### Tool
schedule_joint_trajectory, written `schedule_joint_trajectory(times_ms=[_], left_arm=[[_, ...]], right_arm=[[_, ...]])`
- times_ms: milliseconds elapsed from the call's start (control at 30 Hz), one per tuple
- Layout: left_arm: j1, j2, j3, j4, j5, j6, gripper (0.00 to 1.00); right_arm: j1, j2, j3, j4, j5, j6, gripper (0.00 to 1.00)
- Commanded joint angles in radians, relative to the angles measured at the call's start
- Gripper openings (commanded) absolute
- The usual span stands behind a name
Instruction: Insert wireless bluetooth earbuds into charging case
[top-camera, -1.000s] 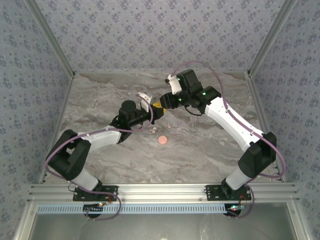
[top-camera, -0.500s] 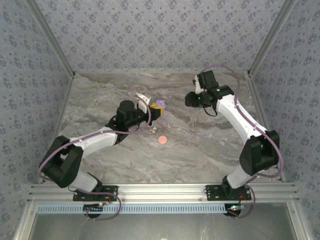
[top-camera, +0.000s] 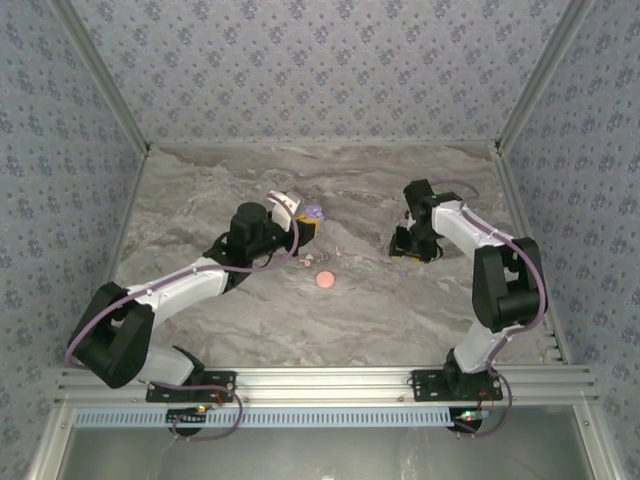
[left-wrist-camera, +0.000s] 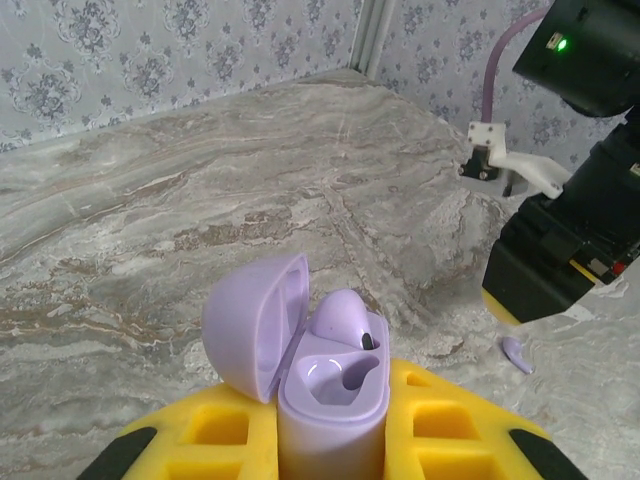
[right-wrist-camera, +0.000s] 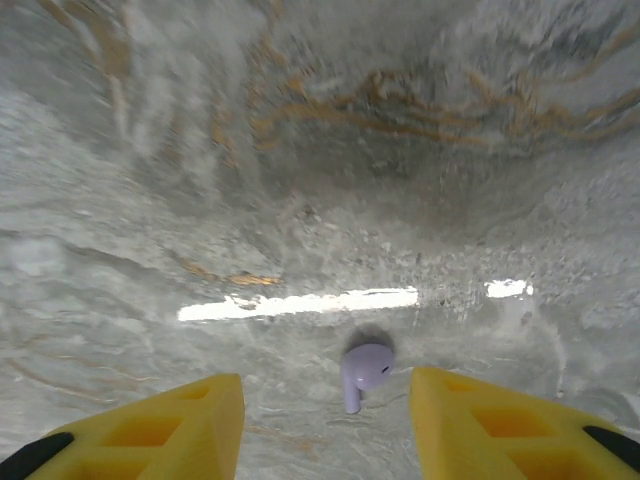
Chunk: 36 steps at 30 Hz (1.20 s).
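Observation:
My left gripper (top-camera: 306, 224) is shut on an open lilac charging case (left-wrist-camera: 335, 400) held upright, with the lid (left-wrist-camera: 250, 325) tipped back to the left. One lilac earbud (left-wrist-camera: 345, 315) sits in the case's far socket, and the near socket is empty. A second lilac earbud (right-wrist-camera: 365, 372) lies on the marble table. My right gripper (right-wrist-camera: 325, 425) hangs low over it, open, with a yellow finger (right-wrist-camera: 170, 430) on either side and not touching it. That same earbud (left-wrist-camera: 517, 353) lies just right of the case in the left wrist view.
A round pink case (top-camera: 323, 280) lies on the table (top-camera: 250, 300) in front of the left gripper. Small whitish pieces (top-camera: 340, 250) lie between the two grippers. Patterned walls enclose the table on three sides.
The right arm has swung from beside the lilac case out to the right and down to the table, its jaws widening. The left gripper kept its grip and shifted slightly.

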Motion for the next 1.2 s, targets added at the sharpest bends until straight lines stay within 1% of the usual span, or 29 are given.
schedule_joint_trajectory(times_ms=[0, 267, 500, 700, 1167], left_arm=[[-0.002, -0.026, 0.006, -0.004, -0.008, 0.022, 0.13], [-0.001, -0.022, 0.004, 0.001, -0.007, 0.016, 0.13], [-0.002, -0.018, 0.004, 0.003, -0.007, 0.016, 0.13], [-0.002, -0.013, 0.004, 0.004, -0.003, 0.012, 0.13], [-0.002, -0.012, 0.003, 0.009, -0.002, 0.011, 0.13]], right_arm=[[0.012, 0.027, -0.013, -0.025, 0.023, 0.042, 0.49], [0.023, 0.073, -0.007, -0.042, 0.04, 0.003, 0.46], [0.029, 0.087, -0.013, -0.058, 0.06, 0.0, 0.45], [0.035, 0.099, -0.012, -0.049, 0.055, 0.004, 0.39], [0.043, 0.126, -0.01, -0.046, 0.071, 0.009, 0.38]])
